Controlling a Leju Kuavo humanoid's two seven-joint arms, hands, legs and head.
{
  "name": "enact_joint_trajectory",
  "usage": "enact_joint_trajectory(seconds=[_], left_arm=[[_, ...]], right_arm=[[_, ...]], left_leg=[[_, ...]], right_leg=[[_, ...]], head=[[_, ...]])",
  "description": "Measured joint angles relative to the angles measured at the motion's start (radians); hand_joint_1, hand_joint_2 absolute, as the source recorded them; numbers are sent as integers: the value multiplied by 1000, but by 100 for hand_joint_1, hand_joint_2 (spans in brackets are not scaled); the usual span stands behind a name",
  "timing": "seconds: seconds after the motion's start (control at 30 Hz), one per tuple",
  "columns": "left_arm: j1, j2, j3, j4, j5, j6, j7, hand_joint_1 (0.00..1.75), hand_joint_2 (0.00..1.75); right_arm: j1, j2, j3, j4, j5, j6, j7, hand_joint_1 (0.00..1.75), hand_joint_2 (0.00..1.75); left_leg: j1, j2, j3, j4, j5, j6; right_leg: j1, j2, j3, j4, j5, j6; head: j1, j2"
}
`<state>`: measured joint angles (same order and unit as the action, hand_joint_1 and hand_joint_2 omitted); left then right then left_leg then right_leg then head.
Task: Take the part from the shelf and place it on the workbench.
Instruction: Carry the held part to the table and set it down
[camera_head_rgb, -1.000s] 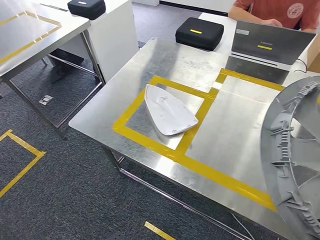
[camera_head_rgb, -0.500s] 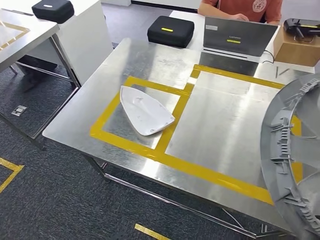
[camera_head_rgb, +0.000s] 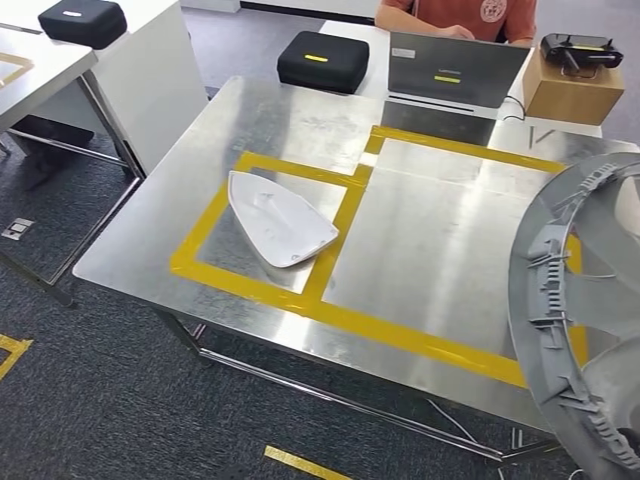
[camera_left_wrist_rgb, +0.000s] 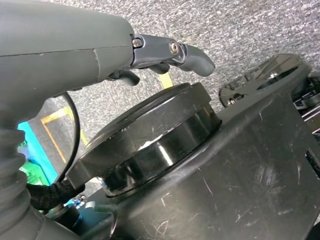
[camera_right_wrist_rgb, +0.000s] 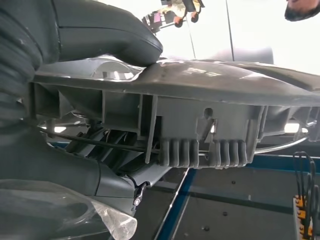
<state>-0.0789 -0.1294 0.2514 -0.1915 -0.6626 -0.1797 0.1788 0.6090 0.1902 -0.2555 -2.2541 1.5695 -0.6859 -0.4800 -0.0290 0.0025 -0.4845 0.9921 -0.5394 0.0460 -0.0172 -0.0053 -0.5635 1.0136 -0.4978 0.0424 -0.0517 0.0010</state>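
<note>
Item: ribbed grey plastic ring part (camera_head_rgb: 581, 320), gripped in my right hand (camera_right_wrist_rgb: 94, 50), over the steel workbench (camera_head_rgb: 423, 230) edge. White curved shell (camera_head_rgb: 279, 220) occupies taped yellow square. My left hand (camera_left_wrist_rgb: 166, 55) hangs empty, fingers apart.

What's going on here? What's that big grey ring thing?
The robot is carrying a large grey ribbed part toward a metal workbench marked with yellow tape. Its right hand grips the part's rim; the part is not yet set down. The left hand hangs with nothing in it. A white shell-shaped piece already lies in the smaller taped square. A person sits behind a laptop.
</note>
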Motion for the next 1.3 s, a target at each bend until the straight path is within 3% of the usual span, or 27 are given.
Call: enact_joint_trajectory(seconds=[0.1,0.3,0.47,0.57,0.63,0.7,0.73,0.77,0.8,0.87,0.93,1.0,1.07,1.13,1.2,1.23,1.27,1.3], left_arm=[[0,1,0,0,-1,0,0,0,175],[0,1,1,0,-4,0,0,0,175],[0,2,2,0,-5,0,0,0,175],[-1,0,2,0,-6,0,0,0,175],[-1,-2,3,0,-6,1,0,0,175],[0,-3,4,0,-6,1,0,0,175],[0,-3,4,0,-6,1,0,0,175],[0,-3,5,0,-6,0,0,0,175],[0,-3,5,0,-6,0,0,0,175],[0,-2,7,0,-6,0,0,0,175],[0,0,9,0,-6,0,0,0,175],[0,0,10,0,-7,0,0,0,175],[-1,1,11,0,-7,0,0,0,175],[-2,1,12,0,-7,-1,-1,0,175],[-6,1,14,0,-6,-3,-2,0,175],[-7,1,15,0,-6,-4,-3,0,175],[-9,1,15,0,-6,-5,-4,0,175],[-9,1,16,0,-6,-4,-4,0,175]], right_arm=[[1,0,-1,2,0,0,0,175,175],[2,0,1,11,0,0,24,175,175],[3,0,6,18,0,0,39,175,175],[4,-1,10,21,0,0,45,175,175],[4,-3,10,22,0,0,46,175,175],[5,-4,10,24,0,0,46,175,175],[5,-4,10,26,0,0,46,175,175],[6,-5,10,28,0,0,46,175,175],[6,-6,10,30,0,0,46,175,175],[4,-7,10,32,0,0,46,175,175],[3,-8,12,33,0,0,47,175,175],[4,-9,13,34,0,0,48,175,175],[5,-11,15,34,0,0,49,175,175],[4,-11,17,34,0,0,51,175,175],[4,-11,17,34,0,0,53,175,175],[4,-11,17,35,0,0,53,175,175],[3,-11,18,35,0,0,53,175,175],[3,-11,18,35,0,0,52,175,175]], left_leg=[[0,0,1,-2,1,6],[2,0,2,-8,5,-3],[-1,0,-1,0,4,0],[4,1,8,-27,23,7],[10,3,10,-44,37,11],[11,4,6,-44,39,12],[11,5,4,-42,38,11],[12,5,4,-40,37,9],[13,5,4,-35,34,6],[15,4,3,-21,23,-6],[12,4,-3,-4,12,-17],[9,8,-7,4,7,-24],[11,8,-10,18,-6,-32],[14,5,-41,97,-58,-41],[15,2,-94,233,-122,-46],[15,1,-111,284,-139,-46],[15,0,-112,299,-134,-45],[15,0,-98,275,-110,-42]], right_leg=[[2,1,-1,-1,1,-4],[5,1,-1,0,-1,-13],[0,-1,0,-3,7,-6],[1,1,-6,4,-2,3],[2,4,-46,84,-50,8],[-1,4,-104,212,-107,16],[-3,4,-122,252,-117,20],[-5,3,-122,256,-107,23],[-8,3,-103,220,-80,27],[-11,-6,-36,88,-23,33],[-9,-14,7,12,-10,21],[-6,-10,11,8,-17,-1],[-7,-6,8,8,-15,-14],[-10,-3,7,6,-13,-25],[-8,-1,6,6,-13,-30],[-7,0,6,6,-14,-31],[-6,2,7,7,-14,-31],[-4,4,9,7,-14,-31]], head=[[-1,0],[0,0],[-1,0],[0,0],[3,0],[4,0],[4,0],[4,0],[4,0],[5,0],[6,0],[5,0],[2,0],[-1,0],[-3,0],[-3,0],[-3,0],[-3,0]])
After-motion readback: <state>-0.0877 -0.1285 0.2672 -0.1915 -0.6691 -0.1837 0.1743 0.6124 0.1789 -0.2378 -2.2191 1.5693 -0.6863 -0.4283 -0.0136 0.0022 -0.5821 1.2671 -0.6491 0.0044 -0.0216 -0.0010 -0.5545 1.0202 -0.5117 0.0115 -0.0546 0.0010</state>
